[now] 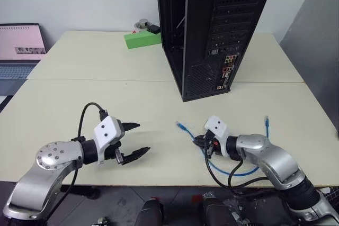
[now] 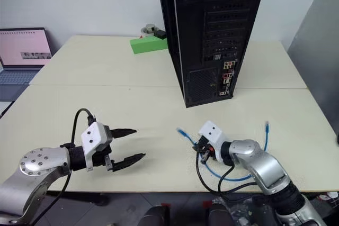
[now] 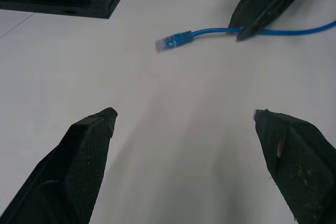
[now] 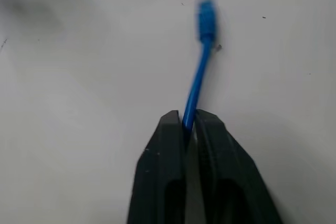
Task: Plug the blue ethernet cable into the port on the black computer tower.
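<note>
The blue ethernet cable [image 1: 233,172] lies on the near part of the cream table [image 1: 106,104], in front of the black computer tower [image 1: 212,30] and well apart from it. One plug end [image 1: 181,126] rests on the table surface, pointing toward the left gripper; the other end [image 1: 267,121] lies on the robot's right. Between them the cord loops toward the table's near edge, where part of it is covered by the right arm and crossed by a black cable [image 1: 218,175]. The clear plugs are too small to read in detail, and the near one is blurred in the right wrist view.

The right gripper [image 1: 200,141] has its two black fingers [image 4: 168,171] pressed together on the blue cord a short way behind the plug, with the plug end projecting beyond the tips. The left gripper [image 1: 135,138] hangs over bare table with its fingers [image 3: 84,156] spread wide and nothing between them, apart from the cable.

The tower stands upright at the table's middle, rear panel facing the robot; its top is cut off by the frame. The port cannot be picked out within the small coloured connector cluster [image 1: 228,70]. Behind the tower lie a green box [image 1: 142,39] and, at the far left, a laptop [image 1: 20,51], partly cropped.
</note>
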Available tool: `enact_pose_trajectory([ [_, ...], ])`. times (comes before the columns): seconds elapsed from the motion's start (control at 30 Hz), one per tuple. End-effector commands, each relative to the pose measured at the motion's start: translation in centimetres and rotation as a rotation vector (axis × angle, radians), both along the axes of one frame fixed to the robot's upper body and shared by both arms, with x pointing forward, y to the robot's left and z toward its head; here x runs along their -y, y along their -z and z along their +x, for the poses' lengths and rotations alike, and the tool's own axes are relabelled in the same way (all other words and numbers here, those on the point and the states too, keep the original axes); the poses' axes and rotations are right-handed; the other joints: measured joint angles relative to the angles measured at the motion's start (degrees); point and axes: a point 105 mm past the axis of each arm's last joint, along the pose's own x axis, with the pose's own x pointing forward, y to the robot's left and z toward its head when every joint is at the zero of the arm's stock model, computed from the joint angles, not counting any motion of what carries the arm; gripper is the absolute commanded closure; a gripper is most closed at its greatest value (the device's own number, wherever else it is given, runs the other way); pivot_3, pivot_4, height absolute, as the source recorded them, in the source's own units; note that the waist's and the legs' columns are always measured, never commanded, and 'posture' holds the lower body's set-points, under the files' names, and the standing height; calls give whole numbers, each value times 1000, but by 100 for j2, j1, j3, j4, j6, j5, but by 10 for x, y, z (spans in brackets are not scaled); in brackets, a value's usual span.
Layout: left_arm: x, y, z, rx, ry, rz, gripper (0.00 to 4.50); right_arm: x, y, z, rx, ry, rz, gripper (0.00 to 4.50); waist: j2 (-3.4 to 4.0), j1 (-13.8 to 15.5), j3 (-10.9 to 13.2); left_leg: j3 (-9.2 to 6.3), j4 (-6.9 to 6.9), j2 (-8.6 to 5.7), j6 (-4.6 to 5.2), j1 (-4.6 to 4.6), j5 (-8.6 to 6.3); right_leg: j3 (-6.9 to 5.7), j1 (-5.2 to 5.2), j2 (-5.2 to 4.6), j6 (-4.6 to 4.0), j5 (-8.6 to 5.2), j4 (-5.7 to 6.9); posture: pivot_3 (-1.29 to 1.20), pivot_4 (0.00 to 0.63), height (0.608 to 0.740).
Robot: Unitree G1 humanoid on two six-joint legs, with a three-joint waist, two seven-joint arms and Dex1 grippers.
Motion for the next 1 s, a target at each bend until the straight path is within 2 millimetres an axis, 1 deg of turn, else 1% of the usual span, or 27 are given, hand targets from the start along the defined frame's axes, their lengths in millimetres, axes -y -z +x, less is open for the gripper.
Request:
enact_pose_trajectory([
  [0.03,7,-4,2,28,59,3,0,1,-22,1,49,-86,13,4469,0,0,0,0,0,0,0,0,0,0,0,0,0,0,0,0,150,740],
  [0.17,16,1,4,18,145,21,0,1,-36,-2,54,-209,3,4469,0,-2,0,0,1,0,0,0,0,-2,0,0,0,0,0,0,150,740],
  [0.23,20,1,7,17,174,20,0,0,-41,-5,55,-267,-11,4469,0,-3,0,-1,0,0,0,0,0,-3,0,1,0,0,0,0,150,740],
  [0.33,30,-1,11,21,233,11,0,-1,-49,-8,39,-325,-10,4469,0,-1,0,-1,0,0,0,0,0,-4,0,2,0,0,0,0,150,740],
  [0.5,39,-4,19,60,277,1,0,-3,-51,-13,3,-372,-8,4469,0,-2,0,-3,1,-1,0,-1,0,-5,1,1,0,0,0,0,150,740],
  [0.7,51,-3,17,139,375,37,0,-4,-50,-16,-30,-383,-2,4469,0,0,0,-5,1,0,0,-2,0,-6,1,1,0,0,1,0,150,740],
  [0.8,54,-1,16,156,411,54,490,-4,-51,-15,-37,-380,1,4500,0,-2,0,-5,1,0,0,-1,0,-6,0,1,0,1,2,0,150,740],
  [0.9,54,7,15,143,427,76,1237,-4,-51,-15,-39,-378,4,4500,0,-2,0,-4,1,-1,0,-1,0,-5,0,2,0,1,2,0,150,740],
  [1.0,54,10,18,140,421,67,1887,-5,-52,-15,-42,-379,6,4500,0,-2,0,-5,1,-1,0,-1,0,-6,0,2,0,0,2,0,150,740],
])
